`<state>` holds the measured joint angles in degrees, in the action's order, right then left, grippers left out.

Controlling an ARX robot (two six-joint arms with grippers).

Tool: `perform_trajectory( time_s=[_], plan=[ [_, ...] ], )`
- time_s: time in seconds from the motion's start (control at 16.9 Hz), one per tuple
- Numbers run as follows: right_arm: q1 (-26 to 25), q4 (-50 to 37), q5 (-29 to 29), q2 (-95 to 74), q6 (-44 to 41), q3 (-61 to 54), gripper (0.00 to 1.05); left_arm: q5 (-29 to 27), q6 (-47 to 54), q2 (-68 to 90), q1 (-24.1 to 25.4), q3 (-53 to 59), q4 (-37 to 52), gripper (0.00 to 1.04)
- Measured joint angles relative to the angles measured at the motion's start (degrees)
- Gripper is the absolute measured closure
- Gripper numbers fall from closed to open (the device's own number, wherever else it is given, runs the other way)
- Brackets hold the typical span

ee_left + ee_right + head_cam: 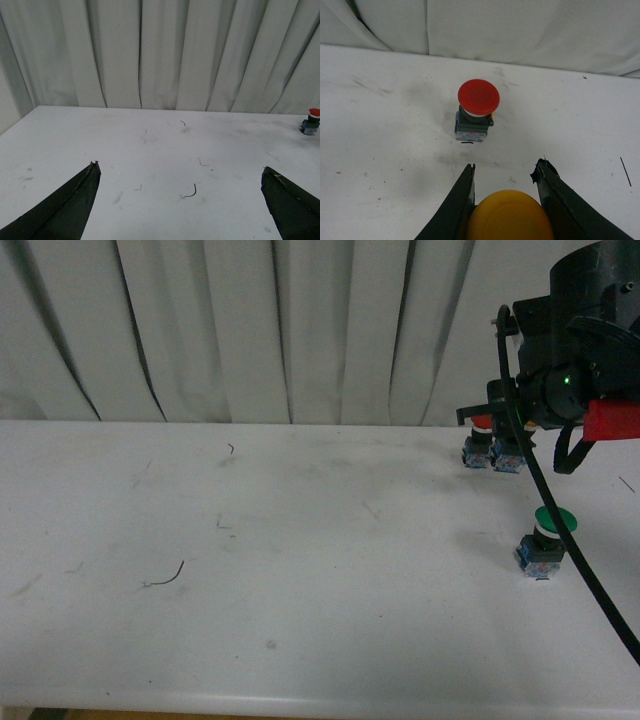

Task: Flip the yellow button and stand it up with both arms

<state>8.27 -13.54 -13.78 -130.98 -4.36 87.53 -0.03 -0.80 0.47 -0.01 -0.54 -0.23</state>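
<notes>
The yellow button's round cap (510,219) fills the gap between my right gripper's (506,165) black fingers, which are shut on it just above the white table. In the front view the right arm reaches down at the far right. The gripper (507,436) is low over the table there, with the button's blue-black body (509,459) showing under it. My left gripper (180,167) is open and holds nothing, its two fingertips wide apart over bare table. The left arm is out of the front view.
A red-capped switch (477,107) (479,445) stands upright just beyond the held button; it also shows far off as the red switch (310,121). A green-capped switch (545,538) stands nearer the front right. A curtain (300,330) backs the table (300,620).
</notes>
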Motion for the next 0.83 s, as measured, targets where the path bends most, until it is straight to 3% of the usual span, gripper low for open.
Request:
perform_trajectory(
  time_s=[0.83],
  plan=[
    [-0.72, 0.2, -1.49, -4.22, -1.88, 2.45, 0.71, 0.0, 0.0, 0.0, 0.0, 0.0, 0.02, 0.07]
  ],
)
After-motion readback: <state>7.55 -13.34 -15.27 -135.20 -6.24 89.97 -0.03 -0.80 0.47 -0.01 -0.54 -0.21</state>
